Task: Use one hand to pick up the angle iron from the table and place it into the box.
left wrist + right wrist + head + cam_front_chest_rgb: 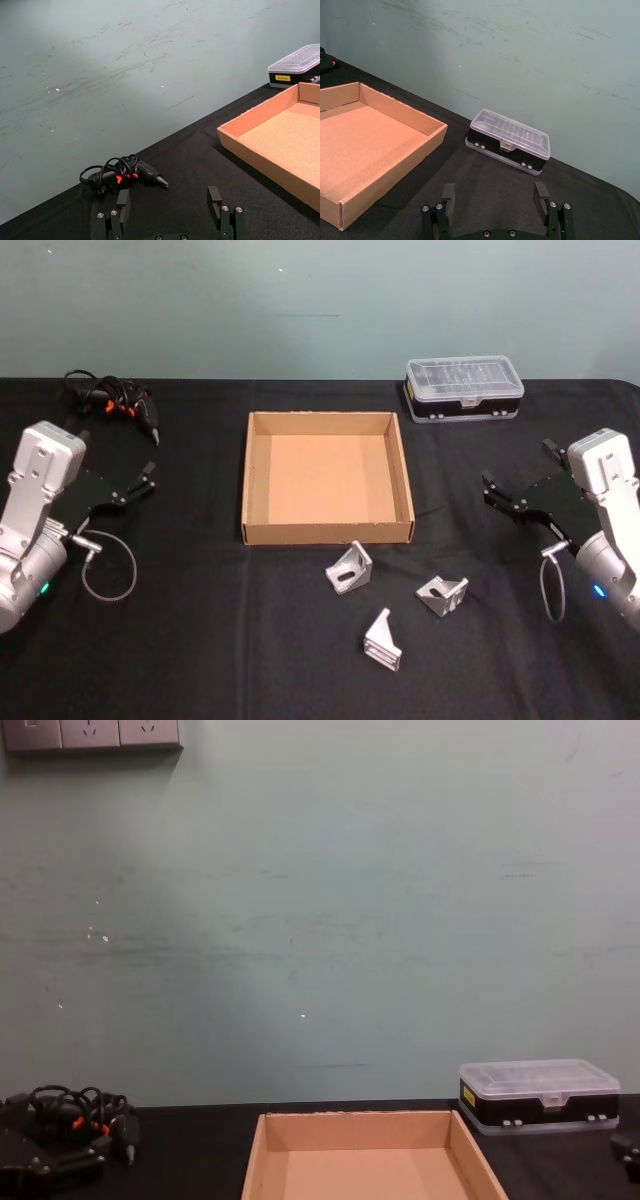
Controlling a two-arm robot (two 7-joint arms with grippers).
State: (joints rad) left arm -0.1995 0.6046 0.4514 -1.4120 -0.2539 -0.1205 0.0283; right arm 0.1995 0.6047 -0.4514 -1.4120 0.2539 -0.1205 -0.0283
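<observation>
Three silver angle irons lie on the black table [200,640] just in front of the box: one [349,568] nearest its front wall, one [442,594] to the right, one [382,639] closest to me. The tan cardboard box [327,532] sits mid-table with nothing inside; its walls also appear as the box [260,159], the box [390,172] and the box [258,1152]. My left gripper [140,485] hovers open at the table's left, well clear of the irons. My right gripper [520,468] hovers open at the right. Both hold nothing, seen as gripper [168,200] and gripper [494,194].
A clear-lidded plastic case [464,388] with a black base stands behind the box's right corner, seen again as the case [508,140] and the case [538,1095]. A black tool with an orange trigger and coiled cable [118,405] lies at the back left. A teal wall [320,920] rises behind the table.
</observation>
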